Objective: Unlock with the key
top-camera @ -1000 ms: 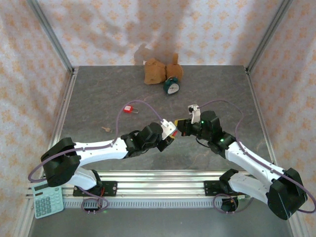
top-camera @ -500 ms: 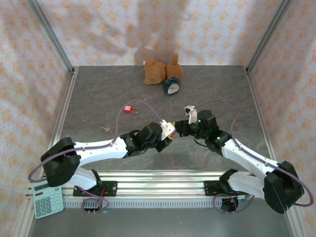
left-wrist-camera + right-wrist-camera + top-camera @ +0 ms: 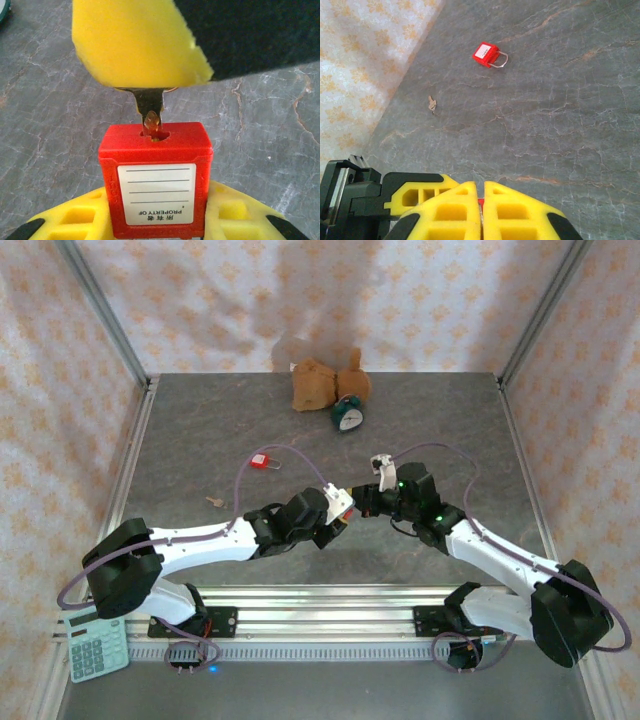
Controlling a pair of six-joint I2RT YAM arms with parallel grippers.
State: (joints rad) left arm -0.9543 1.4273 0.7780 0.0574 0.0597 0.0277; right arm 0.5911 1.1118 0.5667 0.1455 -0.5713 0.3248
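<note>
The right gripper (image 3: 358, 502) is pinched tight on the head of the thin brass-coloured metal key (image 3: 150, 106). The key's blade sticks out from between the gripper's yellow foam pads (image 3: 135, 45). The left gripper (image 3: 337, 517) is closed partway on the body of a small red plastic padlock (image 3: 155, 175), one yellow finger (image 3: 235, 215) on each side and the keyhole face (image 3: 156, 134) turned toward the other arm.

The left wrist view shows the relation that matters. The key's long axis runs straight into the padlock's top face, in line with the lock body, and its tip sits at the mouth of the keyway. How deep it has gone cannot be told. The right arm carries the key, so the next move is likely its own: a short push along that axis, then a twist, while the left arm braces the lock.

The two grippers meet above the middle of the grey, veined, stone-look tabletop (image 3: 200, 430), nearer the front rail. There is free room around them. A second red padlock (image 3: 262, 460) and a loose key (image 3: 212, 501) lie well apart to the left. A teal alarm clock (image 3: 347, 417) stands at the back, by the patterned wall (image 3: 450, 300).
</note>
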